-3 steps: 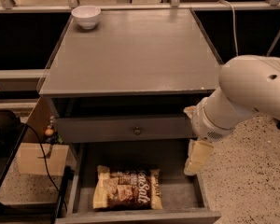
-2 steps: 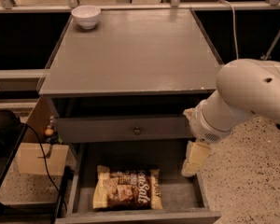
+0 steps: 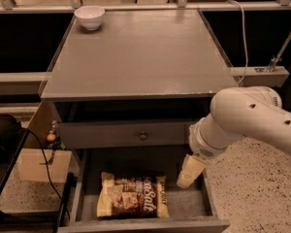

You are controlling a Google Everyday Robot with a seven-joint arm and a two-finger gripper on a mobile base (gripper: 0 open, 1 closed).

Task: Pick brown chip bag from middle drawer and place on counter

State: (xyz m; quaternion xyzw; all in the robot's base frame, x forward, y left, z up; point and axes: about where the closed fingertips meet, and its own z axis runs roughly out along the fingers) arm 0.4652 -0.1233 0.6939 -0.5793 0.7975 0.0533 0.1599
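Left of the middle drawer (image 3: 186, 207), a cardboard box (image 3: 42, 165) sits on the ground, clear of the work. High above the drawer and toward its left side, a white bowl (image 3: 89, 17) stands on the far corner of the counter (image 3: 140, 62). That leaves most of the grey top bare as a landing place, I judge. Directly over the drawer, the upper drawer front (image 3: 116, 135) with its small knob is closed, so it does not block a reach from above.

The middle drawer is pulled fully out. The brown chip bag (image 3: 132, 196) lies flat on its floor, left of centre and close to the front wall, label up, which gives a broad crinkly face to pinch.

Over the right part of the drawer hangs the gripper (image 3: 188, 176), pointing down inside the drawer's opening, beside the bag and apart from it. Whether it is released or clenched cannot be told, but it grasps nothing. It seems to be lining up for the pick, which has not yet begun.

The white arm (image 3: 252, 120) comes in from the drawer's right, keeping its bulk outside the side wall.
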